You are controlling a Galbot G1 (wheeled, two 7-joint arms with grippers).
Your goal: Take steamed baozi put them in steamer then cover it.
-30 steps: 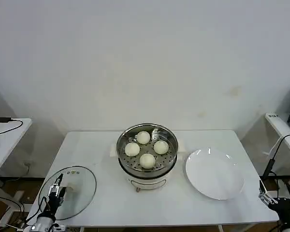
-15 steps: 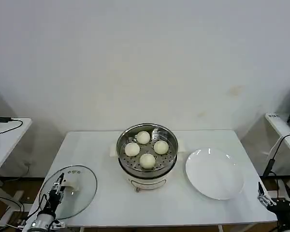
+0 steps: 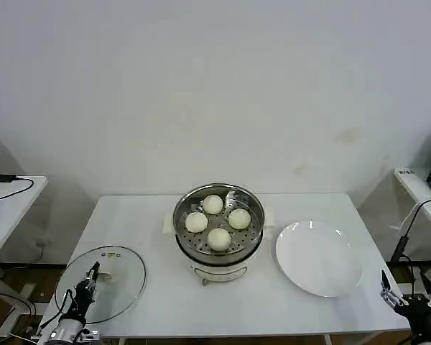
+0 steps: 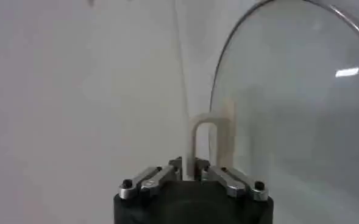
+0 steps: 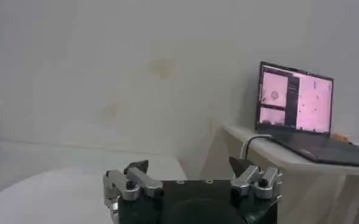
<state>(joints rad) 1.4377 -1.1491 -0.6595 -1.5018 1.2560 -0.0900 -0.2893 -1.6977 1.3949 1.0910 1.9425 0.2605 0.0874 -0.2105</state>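
Note:
The steamer (image 3: 219, 253) stands mid-table, a shiny steel pot on a white base. Several cream-white steamed baozi (image 3: 218, 238) lie on its perforated tray. The cover (image 3: 122, 287), a clear glass lid with a metal rim, lies at the table's front left corner. My left gripper (image 3: 86, 286) is shut on its pale handle (image 4: 205, 139), as the left wrist view shows with the left gripper (image 4: 192, 170) pinching the handle's grip bar. The right gripper (image 3: 409, 302) hangs open off the table's front right corner, holding nothing; in its own wrist view the right gripper (image 5: 191, 165) stands wide apart.
A bare white plate (image 3: 318, 259) lies to the right of the steamer. A side table with a cable (image 3: 7, 188) stands at the far left. Another desk with a laptop (image 5: 295, 100) stands at the right. A white wall runs behind the table.
The left gripper has moved a little sideways at the cover's handle, and the cover has shifted very slightly. The right gripper has sunk a little lower.

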